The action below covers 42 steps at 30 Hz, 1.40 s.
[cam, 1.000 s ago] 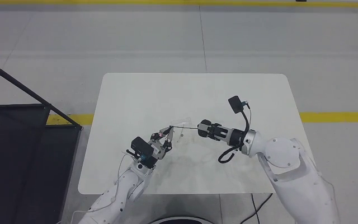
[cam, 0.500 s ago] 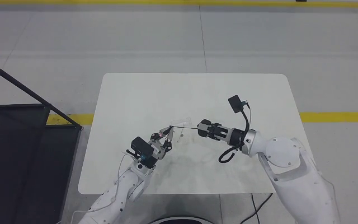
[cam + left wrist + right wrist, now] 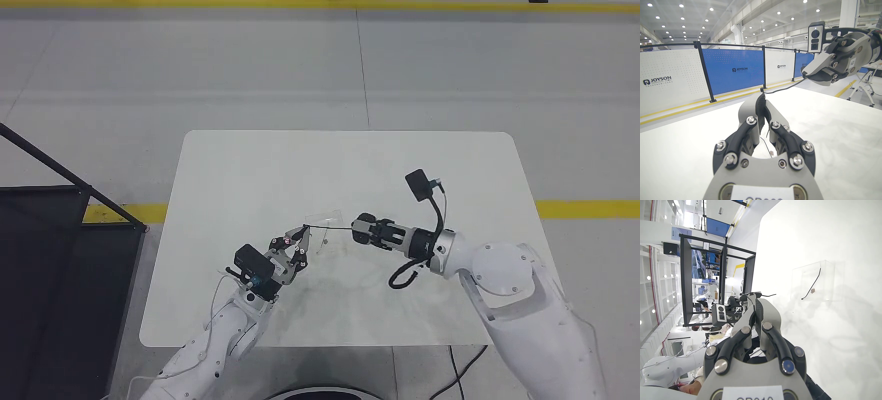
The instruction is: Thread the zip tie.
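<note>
Top view places the zip tie (image 3: 330, 231) stretched above the table (image 3: 300, 160), between the left gripper (image 3: 302, 238) and the right gripper (image 3: 357, 228), which face each other close together. Left wrist view shows the left fingers pinched on one end, seemingly the small head, while the right gripper clamps the strap further along. The step in hand looks like aligning tail with head; whether the tip has entered cannot be told. The next move calls for a fine, straight push through the slot.
</note>
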Tool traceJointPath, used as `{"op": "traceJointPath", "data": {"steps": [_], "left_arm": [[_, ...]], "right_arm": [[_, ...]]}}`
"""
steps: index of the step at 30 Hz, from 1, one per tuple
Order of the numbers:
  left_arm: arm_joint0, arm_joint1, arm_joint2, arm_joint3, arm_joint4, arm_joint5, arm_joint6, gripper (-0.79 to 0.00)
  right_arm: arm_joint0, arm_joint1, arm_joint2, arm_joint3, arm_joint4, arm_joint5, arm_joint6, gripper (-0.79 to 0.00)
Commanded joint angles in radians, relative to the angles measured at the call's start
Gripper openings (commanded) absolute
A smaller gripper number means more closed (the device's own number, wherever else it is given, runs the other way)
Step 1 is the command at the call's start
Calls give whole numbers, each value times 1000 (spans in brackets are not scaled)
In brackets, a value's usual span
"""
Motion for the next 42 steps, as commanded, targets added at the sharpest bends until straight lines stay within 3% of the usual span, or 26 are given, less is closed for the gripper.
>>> {"op": "traceJointPath", "data": {"steps": [1,42], "left_arm": [[0,0,0,0,0,0,0,-785],[0,0,0,0,0,0,0,-785]], "right_arm": [[0,0,-1,0,1,0,-2,-785],[-20,7,20,-16,8,-17,-9,-785]]}}
